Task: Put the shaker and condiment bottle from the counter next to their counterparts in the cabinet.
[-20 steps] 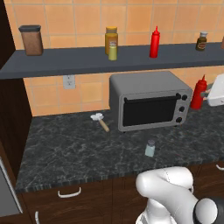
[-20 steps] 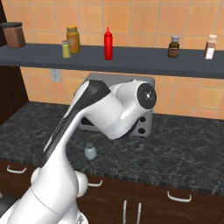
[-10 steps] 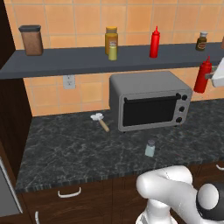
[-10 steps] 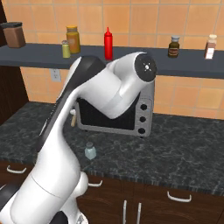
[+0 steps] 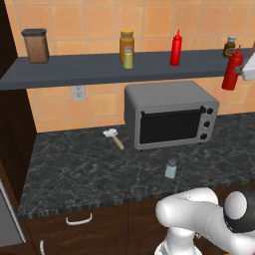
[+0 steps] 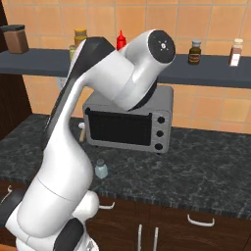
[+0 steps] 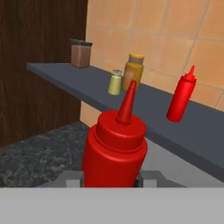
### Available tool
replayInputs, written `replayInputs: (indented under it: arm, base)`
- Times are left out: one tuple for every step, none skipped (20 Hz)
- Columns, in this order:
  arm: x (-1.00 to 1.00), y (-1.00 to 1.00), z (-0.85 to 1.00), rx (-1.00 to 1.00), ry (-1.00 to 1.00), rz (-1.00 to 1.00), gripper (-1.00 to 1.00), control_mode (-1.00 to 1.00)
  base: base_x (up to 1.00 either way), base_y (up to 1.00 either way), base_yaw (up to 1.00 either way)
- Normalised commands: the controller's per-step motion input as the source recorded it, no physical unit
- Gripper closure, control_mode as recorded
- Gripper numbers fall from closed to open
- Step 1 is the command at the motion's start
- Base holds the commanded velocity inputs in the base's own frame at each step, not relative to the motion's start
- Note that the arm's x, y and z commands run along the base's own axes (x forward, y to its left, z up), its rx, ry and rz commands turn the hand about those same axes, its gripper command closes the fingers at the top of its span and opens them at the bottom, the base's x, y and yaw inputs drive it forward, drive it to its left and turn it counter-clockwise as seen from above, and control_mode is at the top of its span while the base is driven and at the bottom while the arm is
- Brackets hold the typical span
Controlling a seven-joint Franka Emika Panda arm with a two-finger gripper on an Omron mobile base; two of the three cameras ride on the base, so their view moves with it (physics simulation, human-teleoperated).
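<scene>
The hand (image 5: 244, 69) sits at the right edge of the left base view, level with the shelf, closed around the condiment bottle (image 5: 232, 68), which it holds upright in the air just in front of the cabinet (image 5: 99, 69). In the hand view that red bottle (image 7: 115, 146) fills the lower centre, nozzle pointing up, with the grey jaw bodies pressed against its body on both sides.

On the shelf, the second red squeeze bottle (image 5: 176, 48) stands upright in the upper middle of the left base view, well to the left of the held one; in the hand view it (image 7: 181, 95) stands at right of centre, beyond the held bottle. Left of it stand the yellow-green shaker (image 5: 128, 59) and, touching or just behind it, an amber jar (image 5: 126, 42). A brown canister (image 5: 36, 46) stands at the upper left end of the shelf, and a small brown bottle (image 5: 229, 47) at the upper right, just behind the held bottle.

The shaker (image 5: 171, 169) stands upright on the dark speckled counter (image 5: 74, 169), lower centre of the frame, in front of the toaster oven (image 5: 169, 119) and apart from it. A small white-headed brush (image 5: 113, 137) lies just left of the oven
</scene>
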Motion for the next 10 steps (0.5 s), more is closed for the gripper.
replayInputs:
  arm:
    - [0.41, 0.19, 0.29, 0.0, 0.0, -0.05, 1.0, -1.0]
    - [0.44, 0.21, 0.24, 0.0, 0.0, -0.05, 1.0, -1.0]
    - [0.44, 0.21, 0.24, 0.0, 0.0, -0.05, 1.0, -1.0]
    - [0.39, 0.21, 0.26, 0.0, 0.0, -0.05, 1.0, -1.0]
    - [0.34, 0.2, 0.23, 0.0, 0.0, -0.06, 1.0, -1.0]
    - [0.35, 0.21, 0.09, 0.0, 0.0, -0.05, 1.0, -1.0]
    - [0.36, 0.19, 0.0, 0.0, 0.0, -0.04, 1.0, -1.0]
    - [0.36, 0.16, 0.0, 0.0, 0.0, -0.04, 1.0, -1.0]
    - [0.37, 0.08, 0.0, 0.0, 0.01, -0.04, 1.0, -1.0]
    - [0.41, 0.0, 0.0, 0.03, 0.03, -0.08, 1.0, -1.0]
  base:
    - [0.0, 0.0, 0.0]
    - [0.0, 0.0, 0.0]
    - [0.0, 0.0, 0.0]
    - [0.0, 0.0, 0.0]
    - [0.0, 0.0, 0.0]
    - [0.0, 0.0, 0.0]
    - [0.0, 0.0, 0.0]
    - [0.0, 0.0, 0.0]
    - [0.0, 0.0, 0.0]
    - [0.0, 0.0, 0.0]
